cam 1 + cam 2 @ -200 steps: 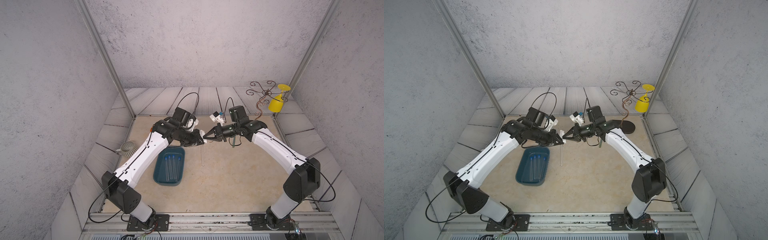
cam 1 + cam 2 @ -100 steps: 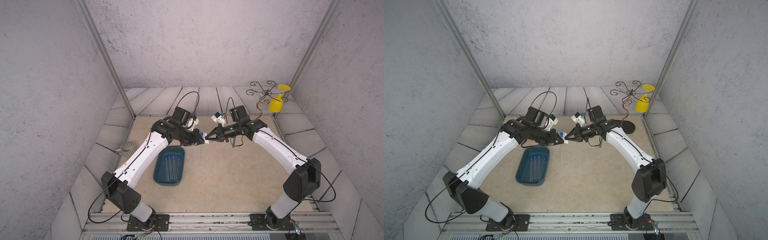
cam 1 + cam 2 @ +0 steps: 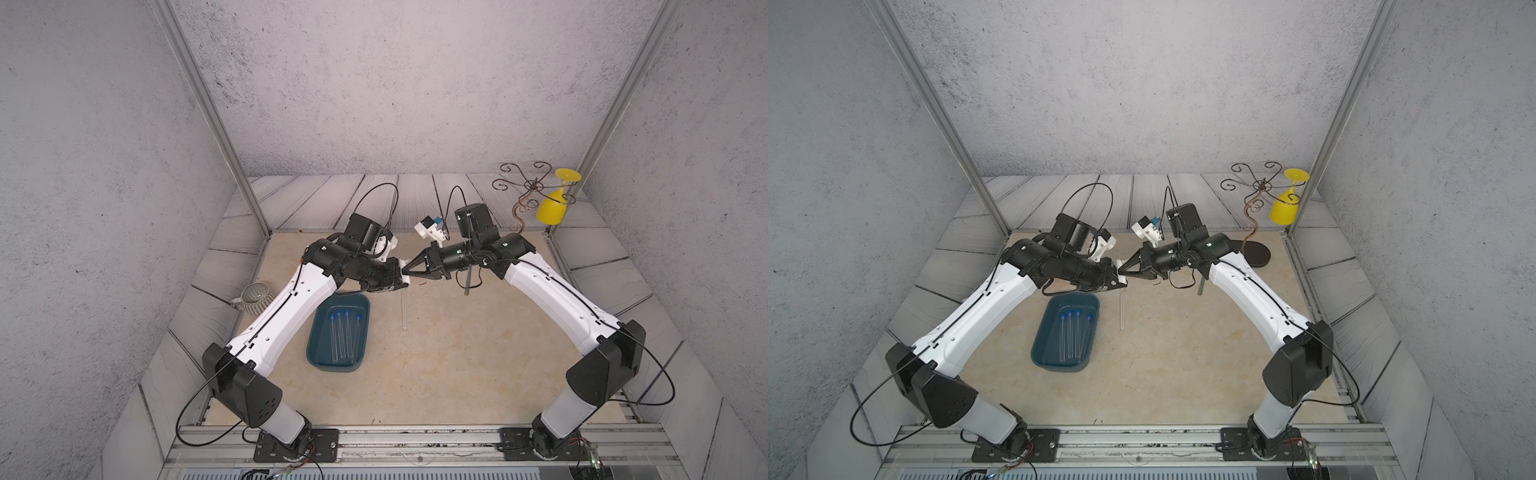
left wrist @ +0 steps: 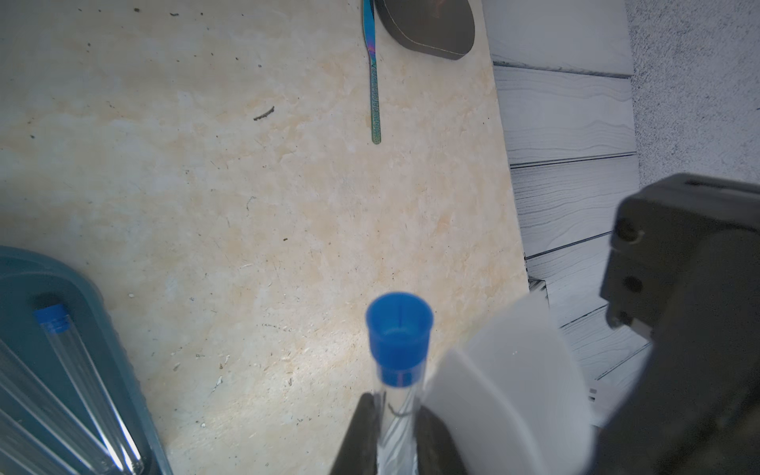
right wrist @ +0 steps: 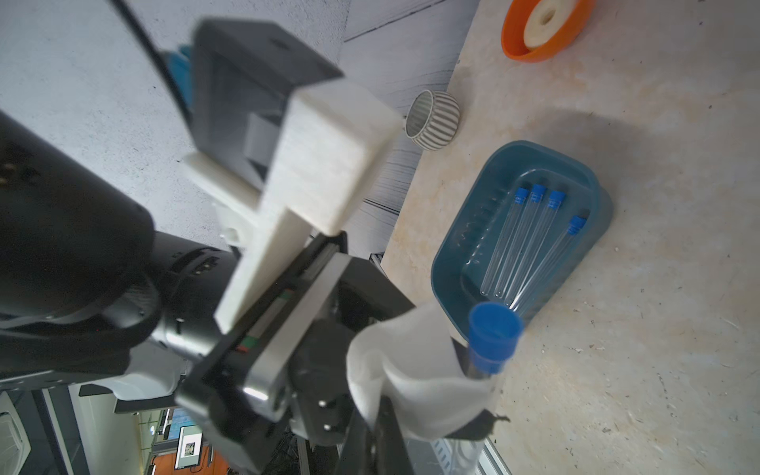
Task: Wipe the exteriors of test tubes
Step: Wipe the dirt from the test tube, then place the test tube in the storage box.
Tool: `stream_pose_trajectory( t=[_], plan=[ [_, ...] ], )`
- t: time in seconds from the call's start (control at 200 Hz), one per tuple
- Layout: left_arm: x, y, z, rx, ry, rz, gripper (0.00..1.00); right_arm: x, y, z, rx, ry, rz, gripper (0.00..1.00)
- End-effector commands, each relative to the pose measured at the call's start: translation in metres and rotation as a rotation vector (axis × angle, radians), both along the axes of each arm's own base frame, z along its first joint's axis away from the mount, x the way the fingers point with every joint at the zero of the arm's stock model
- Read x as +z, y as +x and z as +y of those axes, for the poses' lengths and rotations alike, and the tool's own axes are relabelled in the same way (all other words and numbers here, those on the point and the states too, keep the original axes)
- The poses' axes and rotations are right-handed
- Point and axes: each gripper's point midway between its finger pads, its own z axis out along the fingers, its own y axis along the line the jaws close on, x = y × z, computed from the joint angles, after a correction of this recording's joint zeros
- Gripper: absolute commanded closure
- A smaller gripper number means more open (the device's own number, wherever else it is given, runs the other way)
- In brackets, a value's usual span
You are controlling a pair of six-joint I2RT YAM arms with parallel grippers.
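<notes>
My left hand [image 4: 397, 429] pinches a clear, blue-capped tube [image 4: 398, 362]; my right hand [image 3: 411, 272] clamps a white wipe [image 5: 411, 370] against it.

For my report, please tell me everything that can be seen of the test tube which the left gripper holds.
The held test tube is thin, long and clear, glass or plastic by its look, closed by a small blue cap. It stands upright, cap on top, clamped just below the cap in the jaws of the left gripper. Its lower part reaches down toward the beige table, near the blue tray. A white cloth, held by the right gripper, lies against its side near the cap.
</notes>
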Motion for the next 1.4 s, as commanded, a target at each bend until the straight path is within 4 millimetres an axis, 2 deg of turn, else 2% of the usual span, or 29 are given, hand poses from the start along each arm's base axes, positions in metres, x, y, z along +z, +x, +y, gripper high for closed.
stream_pose_trajectory(
  t=[0.0,0.29,0.44,0.576,0.686,0.941,1.011,1.176,1.316,1.396],
  plan=[
    [0.011,-0.002,0.002,-0.017,-0.010,-0.039,0.84,-0.005,-0.001,-0.003,-0.004,0.005,0.005,0.95],
    [0.010,-0.001,0.003,-0.014,-0.006,-0.040,0.84,-0.030,0.015,-0.024,-0.053,-0.053,0.015,0.95],
    [0.008,0.000,0.005,-0.006,0.001,-0.038,0.84,-0.051,0.024,-0.031,-0.064,-0.092,0.044,0.96],
    [-0.006,0.007,0.021,0.039,0.043,-0.033,0.84,-0.070,0.021,-0.038,-0.058,-0.160,0.063,0.95],
    [-0.032,0.015,0.049,0.098,0.112,-0.011,0.85,-0.085,0.010,-0.046,-0.044,-0.220,0.081,0.95],
    [-0.090,0.039,0.134,0.206,0.377,0.012,0.85,-0.112,-0.015,-0.066,-0.028,-0.309,0.119,0.95],
    [-0.106,0.043,0.151,0.211,0.439,0.028,0.85,-0.119,-0.021,-0.071,-0.024,-0.328,0.132,0.95],
    [-0.152,0.046,0.169,0.176,0.542,0.117,0.85,-0.132,-0.032,-0.082,-0.020,-0.365,0.162,0.95],
    [-0.196,0.050,0.177,0.167,0.614,0.177,0.84,-0.137,-0.038,-0.089,-0.017,-0.385,0.171,0.95],
    [-0.215,0.054,0.177,0.180,0.620,0.207,0.84,-0.139,-0.042,-0.092,-0.017,-0.395,0.172,0.95]
  ],
)
